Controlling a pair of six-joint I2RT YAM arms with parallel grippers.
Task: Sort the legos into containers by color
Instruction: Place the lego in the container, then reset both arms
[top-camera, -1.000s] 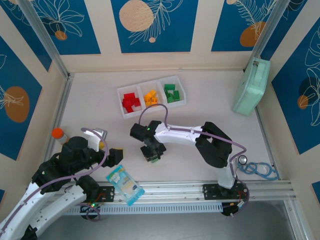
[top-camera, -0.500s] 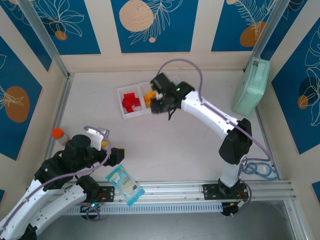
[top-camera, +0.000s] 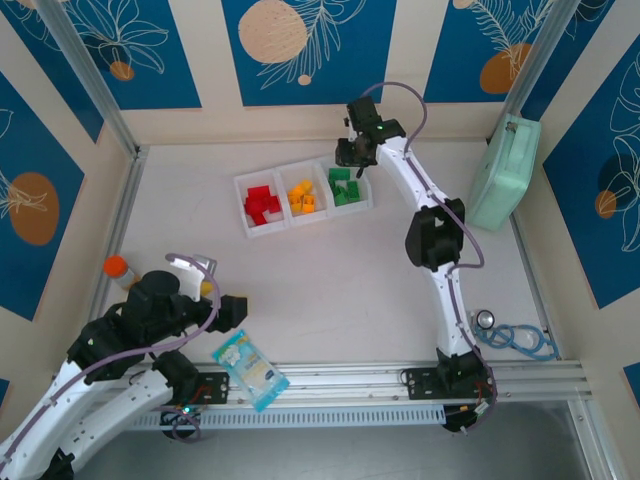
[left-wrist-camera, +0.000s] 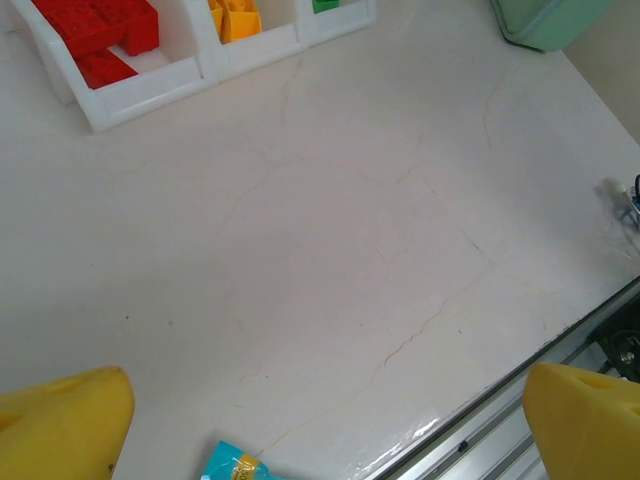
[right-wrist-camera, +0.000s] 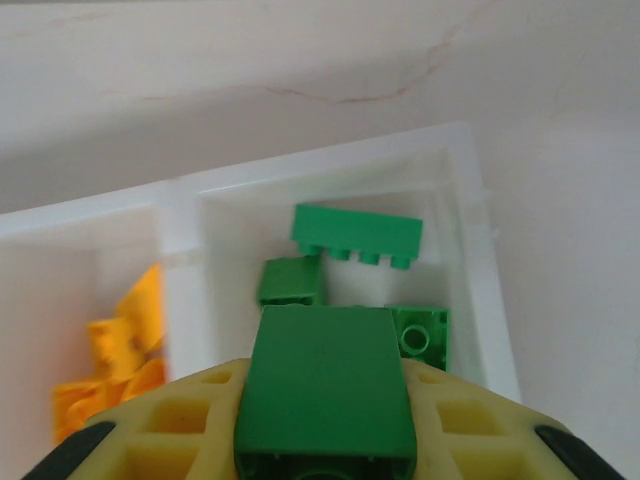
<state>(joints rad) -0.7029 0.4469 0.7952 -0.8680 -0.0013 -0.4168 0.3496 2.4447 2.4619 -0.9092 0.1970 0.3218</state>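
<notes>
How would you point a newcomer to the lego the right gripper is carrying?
Find the white three-compartment tray at the far middle of the table, then the right gripper at its green end. The lego is the green brick clamped between that gripper's yellow fingers; the other green bricks lie loose inside the compartment.

Red, orange, green legos (top-camera: 262, 203) — separate tray (top-camera: 241, 206) compartments

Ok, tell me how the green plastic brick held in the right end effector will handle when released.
The green plastic brick looks rigid and moulded, so it probably won't flex in the right end effector. Its glossy faces may slip. Flat-sided, it should land without rolling in the white plastic tray.
</notes>
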